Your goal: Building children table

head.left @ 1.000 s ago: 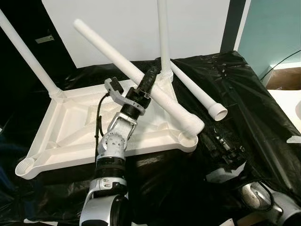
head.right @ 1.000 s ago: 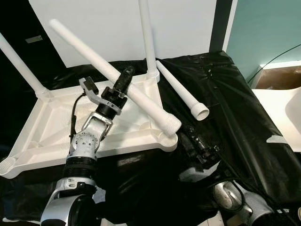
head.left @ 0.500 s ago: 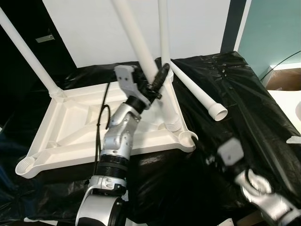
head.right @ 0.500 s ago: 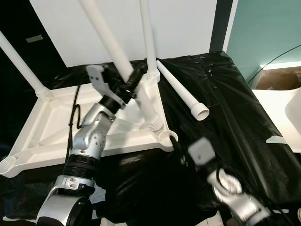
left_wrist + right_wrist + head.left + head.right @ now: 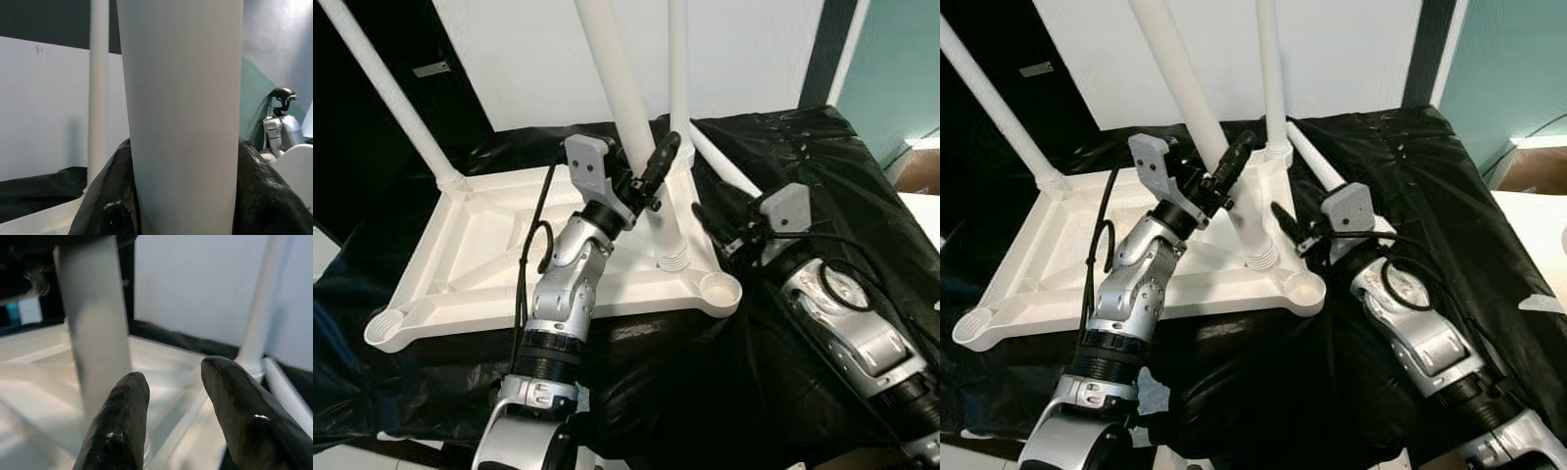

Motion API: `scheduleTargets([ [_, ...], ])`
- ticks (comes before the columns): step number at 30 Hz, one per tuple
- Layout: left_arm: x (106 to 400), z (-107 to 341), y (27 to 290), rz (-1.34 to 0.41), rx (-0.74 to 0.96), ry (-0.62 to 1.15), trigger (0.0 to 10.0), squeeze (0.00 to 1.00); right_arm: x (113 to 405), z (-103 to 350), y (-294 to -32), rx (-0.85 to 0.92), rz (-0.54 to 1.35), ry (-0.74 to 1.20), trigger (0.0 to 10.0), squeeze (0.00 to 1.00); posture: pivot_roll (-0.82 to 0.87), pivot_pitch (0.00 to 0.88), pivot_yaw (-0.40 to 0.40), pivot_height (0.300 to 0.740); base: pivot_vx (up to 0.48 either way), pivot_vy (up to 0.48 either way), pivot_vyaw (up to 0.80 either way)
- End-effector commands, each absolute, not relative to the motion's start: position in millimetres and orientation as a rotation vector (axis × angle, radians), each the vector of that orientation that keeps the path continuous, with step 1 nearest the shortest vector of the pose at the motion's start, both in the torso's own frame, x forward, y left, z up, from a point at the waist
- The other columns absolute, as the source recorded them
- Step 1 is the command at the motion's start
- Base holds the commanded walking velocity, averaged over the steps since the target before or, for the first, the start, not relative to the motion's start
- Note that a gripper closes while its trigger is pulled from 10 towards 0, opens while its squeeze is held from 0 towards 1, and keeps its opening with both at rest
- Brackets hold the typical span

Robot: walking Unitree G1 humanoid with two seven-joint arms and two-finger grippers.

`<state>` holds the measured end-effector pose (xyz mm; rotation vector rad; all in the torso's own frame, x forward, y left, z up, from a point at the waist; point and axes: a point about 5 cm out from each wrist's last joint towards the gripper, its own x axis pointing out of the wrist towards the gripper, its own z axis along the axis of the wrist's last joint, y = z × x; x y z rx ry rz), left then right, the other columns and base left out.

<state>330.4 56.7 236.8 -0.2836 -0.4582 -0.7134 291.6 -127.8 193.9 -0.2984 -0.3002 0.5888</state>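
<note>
1. I kept the left gripper [image 5: 651, 176] fingers clamped on the white leg [image 5: 641, 147], mid-frame, holding it upright so its threaded end hung near the tabletop's [image 5: 499, 264] corner socket [image 5: 718, 289].
2. My right gripper [image 5: 1285, 223], fingers apart, waited beside it.

Black plastic sheeting [image 5: 822, 166] covers the worktop, crinkled and glossy. Behind it stands a white wall panel [image 5: 744, 49], with a teal wall [image 5: 891, 69] beside it.

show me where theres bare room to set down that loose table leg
Free: the black plastic sheet at the right arm's outer side, and the upturned white plastic tabletop left of the left gripper. Crowded: the near right corner socket, where the held white leg and right gripper meet.
</note>
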Motion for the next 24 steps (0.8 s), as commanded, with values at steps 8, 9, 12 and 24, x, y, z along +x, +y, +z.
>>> scheduleTargets([
  [8, 324.2, 235.4, 56.3, -0.718, -0.247, -0.463, 0.0, 0.0, 284.3, 189.7, -111.1, -0.26, 0.699, -0.222, 10.0, 1.0, -0.07, 0.0, 0.094, 0.74, 0.0, 0.0, 0.0],
  [9, 323.8, 234.8, 55.0, -0.723, -0.237, -0.46, 0.0, 0.0, 281.8, 192.2, -108.3, -0.259, 0.73, -0.225, 10.0, 1.0, -0.07, 0.0, 0.096, 0.74, 0.0, 0.0, 0.0],
  [12, 323.4, 234.4, 54.1, -0.727, -0.231, -0.459, 0.0, 0.0, 280.0, 193.8, -106.6, -0.258, 0.751, -0.227, 10.0, 1.0, -0.08, 0.0, 0.097, 0.74, 0.0, 0.0, 0.0],
  [24, 312.1, 241.7, 35.2, -0.844, -0.265, -0.466, 0.0, 0.0, 306.2, 181.2, -102.0, -0.353, 0.785, -0.184, 10.0, 0.0, -0.08, 0.0, 0.102, 0.74, 0.0, 0.0, 0.0],
])
